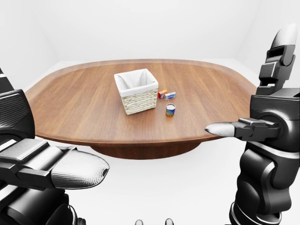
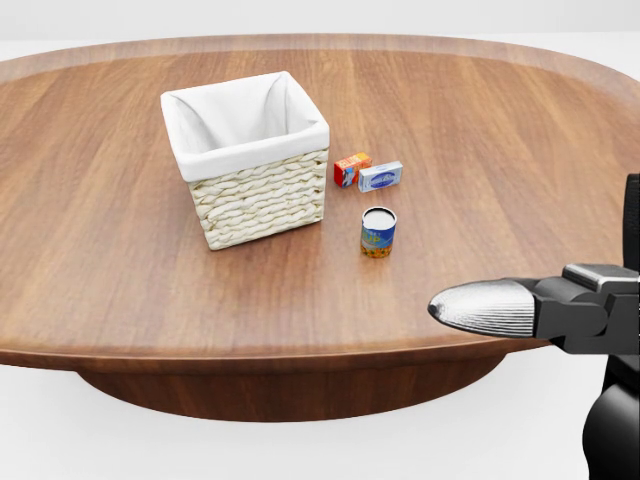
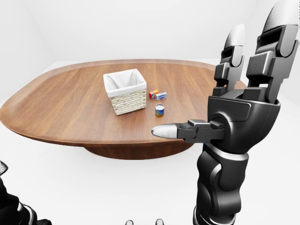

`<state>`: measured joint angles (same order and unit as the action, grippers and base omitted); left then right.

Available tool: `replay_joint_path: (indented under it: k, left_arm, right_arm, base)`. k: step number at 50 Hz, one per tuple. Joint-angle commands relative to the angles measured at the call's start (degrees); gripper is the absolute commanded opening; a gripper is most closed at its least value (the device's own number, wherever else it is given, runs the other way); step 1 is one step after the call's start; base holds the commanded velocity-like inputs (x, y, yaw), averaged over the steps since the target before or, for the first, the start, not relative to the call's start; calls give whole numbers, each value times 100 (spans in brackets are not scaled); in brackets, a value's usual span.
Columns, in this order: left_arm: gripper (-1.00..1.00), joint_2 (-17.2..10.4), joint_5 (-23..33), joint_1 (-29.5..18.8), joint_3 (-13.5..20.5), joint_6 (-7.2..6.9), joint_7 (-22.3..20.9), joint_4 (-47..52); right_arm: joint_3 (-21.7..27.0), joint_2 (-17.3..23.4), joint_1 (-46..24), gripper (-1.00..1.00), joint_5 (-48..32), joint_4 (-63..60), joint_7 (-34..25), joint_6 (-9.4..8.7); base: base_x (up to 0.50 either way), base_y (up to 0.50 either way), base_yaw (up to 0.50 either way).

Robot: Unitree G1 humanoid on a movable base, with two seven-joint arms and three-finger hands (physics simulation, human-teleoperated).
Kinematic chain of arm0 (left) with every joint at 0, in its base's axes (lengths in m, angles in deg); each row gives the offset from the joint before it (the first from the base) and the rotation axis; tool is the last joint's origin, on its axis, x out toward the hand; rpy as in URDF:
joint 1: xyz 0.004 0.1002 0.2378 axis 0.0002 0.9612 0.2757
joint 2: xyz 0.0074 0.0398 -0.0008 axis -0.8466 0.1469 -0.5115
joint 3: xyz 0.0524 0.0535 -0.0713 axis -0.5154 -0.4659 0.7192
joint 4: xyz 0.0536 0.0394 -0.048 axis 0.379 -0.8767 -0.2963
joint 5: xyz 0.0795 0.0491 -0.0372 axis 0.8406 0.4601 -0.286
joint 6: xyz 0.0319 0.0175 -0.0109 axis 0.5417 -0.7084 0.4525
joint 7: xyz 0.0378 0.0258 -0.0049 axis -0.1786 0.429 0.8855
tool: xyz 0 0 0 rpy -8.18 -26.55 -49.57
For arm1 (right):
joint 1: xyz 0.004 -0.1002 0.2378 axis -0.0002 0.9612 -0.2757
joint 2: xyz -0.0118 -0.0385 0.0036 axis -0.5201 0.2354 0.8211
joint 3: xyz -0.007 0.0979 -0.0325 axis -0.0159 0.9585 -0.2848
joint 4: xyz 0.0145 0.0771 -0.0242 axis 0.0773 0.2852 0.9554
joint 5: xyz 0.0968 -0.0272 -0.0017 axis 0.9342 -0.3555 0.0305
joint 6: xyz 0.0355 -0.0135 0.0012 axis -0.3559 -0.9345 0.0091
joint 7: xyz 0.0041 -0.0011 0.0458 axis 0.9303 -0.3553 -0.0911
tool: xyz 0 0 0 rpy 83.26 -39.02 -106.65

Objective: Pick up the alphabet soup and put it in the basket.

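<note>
Right hand (image 3: 243, 112) upright, fingers spread; left hand (image 1: 44, 164) low — open.

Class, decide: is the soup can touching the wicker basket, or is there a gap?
Apart. In the head view, bare wood shows between the soup can and the wicker basket; the can stands alone to the basket's lower right.

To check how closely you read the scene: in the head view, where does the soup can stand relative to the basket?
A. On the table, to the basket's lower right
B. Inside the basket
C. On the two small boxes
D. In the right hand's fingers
A: the soup can stands upright on the table, apart from the basket and below the two small boxes.
</note>
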<state>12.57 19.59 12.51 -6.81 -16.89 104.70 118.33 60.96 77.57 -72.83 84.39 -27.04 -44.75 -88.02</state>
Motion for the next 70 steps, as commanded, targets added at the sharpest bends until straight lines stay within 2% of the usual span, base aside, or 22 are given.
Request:
replay_joint_path:
  k: [1, 16, 22, 25, 31, 34, 41, 47, 70]
  left_arm:
    - [100, -56, -100, -8, 8, 0, 82, 24]
    - [100, -52, -92, -2, 10, 0, 81, 24]
    - [100, -22, 51, 29, -89, 0, 13, 24]
    - [100, 2, 68, 21, -22, 0, -38, 24]
    - [100, 127, 312, 24, -12, 0, -259, 24]
    - [100, 100, 225, -5, 13, 0, -188, 24]
    - [100, 109, 235, -6, -15, 0, -176, 24]
    - [100, 188, 412, 19, -33, 0, -338, 24]
    - [100, 16, 15, 36, -70, 0, -22, 24]
  right_arm:
    - [-24, -43, 22, 100, -95, -24, -83, 0]
    - [43, -97, -7, 100, 2, -31, -59, 0]
    - [-38, -89, 93, 100, 7, -71, -40, 0]
    - [24, -141, 64, 100, 116, -62, -28, 0]
    - [84, -68, -17, 100, 231, -44, 114, 0]
    - [-27, 60, 52, 100, 116, 38, 56, 0]
    - [-143, -49, 209, 100, -65, 114, -78, 0]
    - [-50, -139, 149, 100, 8, 28, -111, 0]
    - [-105, -117, 191, 100, -11, -5, -48, 0]
  base:
    - [0, 0, 0]
    - [0, 0, 0]
    - [0, 0, 0]
    - [0, 0, 0]
    - [50, 0, 0]
    - [50, 0, 0]
    - [50, 1, 0]
    - [50, 1, 0]
    - [50, 7, 0]
